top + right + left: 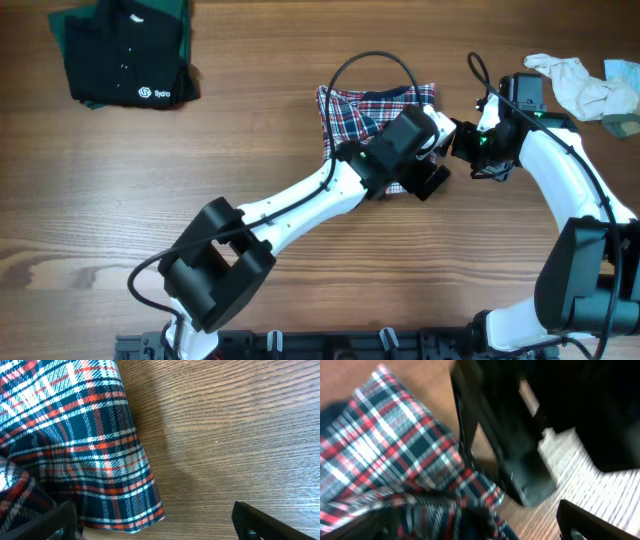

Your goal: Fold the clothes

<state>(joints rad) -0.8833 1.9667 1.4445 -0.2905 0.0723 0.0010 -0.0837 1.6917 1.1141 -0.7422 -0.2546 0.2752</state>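
Note:
The clothes, a folded red, white and navy plaid shirt, lie at the middle of the table's far half. My left gripper hovers over the shirt's right front corner. In the left wrist view its jaws stand wide open, with a bunched fold of the plaid shirt below them, gripped by neither finger. My right gripper is just right of the shirt and open. The shirt's corner lies by its left finger, untouched by the right finger.
A black garment with a small white logo lies at the far left. An off-white and pale green cloth lies at the far right. A black cable loops above the shirt. The two grippers are close together.

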